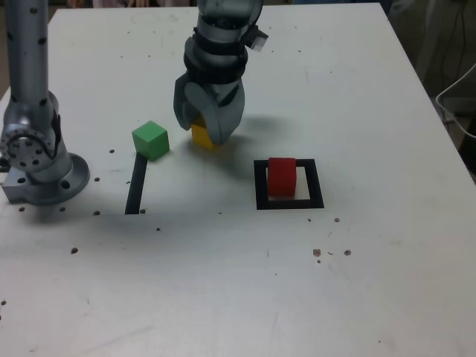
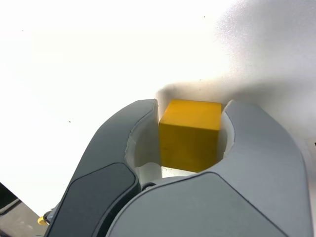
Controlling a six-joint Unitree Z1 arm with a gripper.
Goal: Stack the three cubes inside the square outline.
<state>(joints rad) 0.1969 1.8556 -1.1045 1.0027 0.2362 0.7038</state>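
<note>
Over the pale tabletop (image 1: pixel 372 268), the arm (image 1: pixel 216 56) reaches down to bring its gripper (image 2: pixel 193 102) around the yellow cube (image 2: pixel 190 143), and the jaws are pinching it by two opposite sides. The step in hand looks to be the pick. To do it well, let the grip settle before lifting, since the cube sits a touch askew between the fingers and could twist if hurried. Raise it straight up, higher than one cube, before any travel towards the exterior view's right; a low sweep would risk knocking what already stands there. The square outline (image 1: pixel 316 186) of black tape lies on that side, and the black strip (image 1: pixel 136 187) on the exterior view's left is only a mark to ignore. Of the cubes, the red cube (image 1: pixel 282 180) stands inside the outline, nearer its left side in the exterior view — so aim for the cube's top, not the frame's centre. Square the faces up, lower gently and open evenly, or the stack may lean. The green cube (image 1: pixel 151 141) waits at the far end of the strip — well clear of the outline, but close enough to the arm to deserve a clean vertical lift.
</note>
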